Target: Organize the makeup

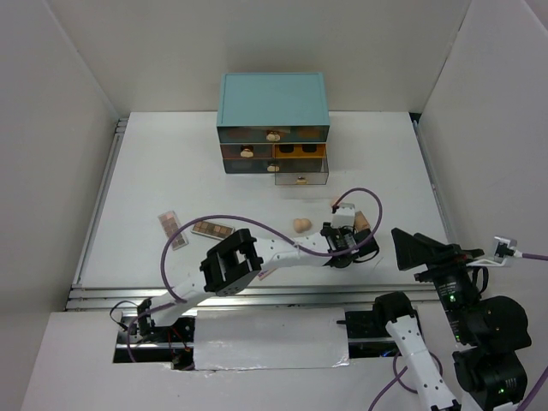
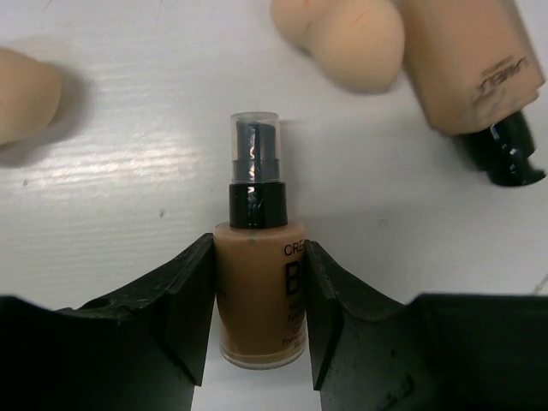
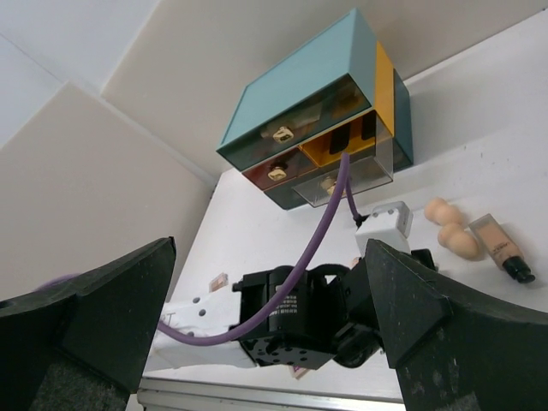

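Teal chest of drawers (image 1: pixel 272 98): one low drawer pulled out.
Right gripper (image 3: pixel 270 253), in front of chest: jaws wide apart, empty.
Left gripper (image 2: pixel 259 244), in front of chest: jaws pinching the brownish clear-capped pump bottle (image 2: pixel 257 300), which lies flat. Its rounded sides may slip or swivel on lifting.
Peach egg-shaped sponge (image 2: pixel 360 38), chestward of bottle: could get nudged.

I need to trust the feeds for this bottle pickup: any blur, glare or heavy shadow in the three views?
Left wrist: bottle sharp inside the left end effector, label partly readable, sponges at the top edge soft, mild sheen on the table. Right wrist: right end effector blurred in the foreground, drawers crisp, horizon tilted. Top external: even light, faint shadows, no glare.
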